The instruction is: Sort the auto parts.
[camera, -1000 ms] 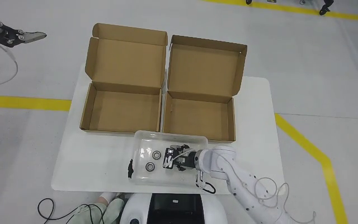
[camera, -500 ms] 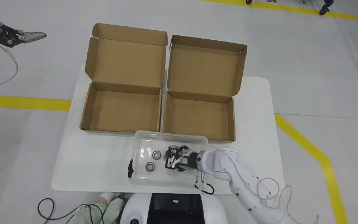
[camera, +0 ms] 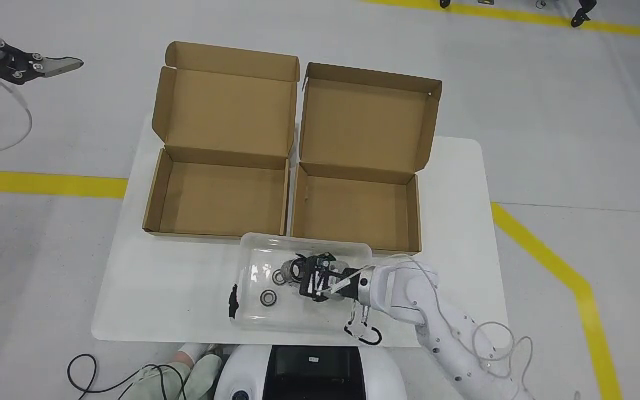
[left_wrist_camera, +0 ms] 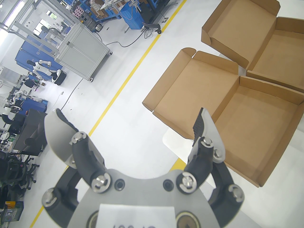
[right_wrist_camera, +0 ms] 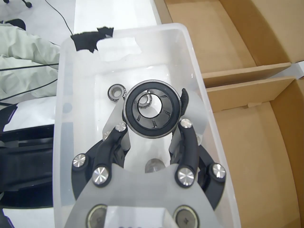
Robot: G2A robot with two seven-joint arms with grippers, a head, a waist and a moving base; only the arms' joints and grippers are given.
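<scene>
A clear plastic bin [camera: 300,240] sits at the table's front edge. My right gripper [camera: 318,277] is inside it, shut on a large black-rimmed bearing [right_wrist_camera: 152,109] held well above the bin floor. In the right wrist view the gripper [right_wrist_camera: 152,105] clamps the ring on both sides. Two small bearings [camera: 268,297] [camera: 279,275] lie in the bin; one small bearing [right_wrist_camera: 115,92] lies just beyond the big ring. My left gripper [left_wrist_camera: 129,117] hangs open and empty, off the table's far left [camera: 40,66].
Two open cardboard boxes stand side by side behind the bin, the left box [camera: 215,200] and the right box [camera: 355,212], both with bare floors. A grey metal part [right_wrist_camera: 154,164] lies under my right gripper's base. Black tape [right_wrist_camera: 91,40] marks the bin's end wall.
My right gripper has risen with the large bearing in it, and the arm behind it has swung. The left arm has not moved.
</scene>
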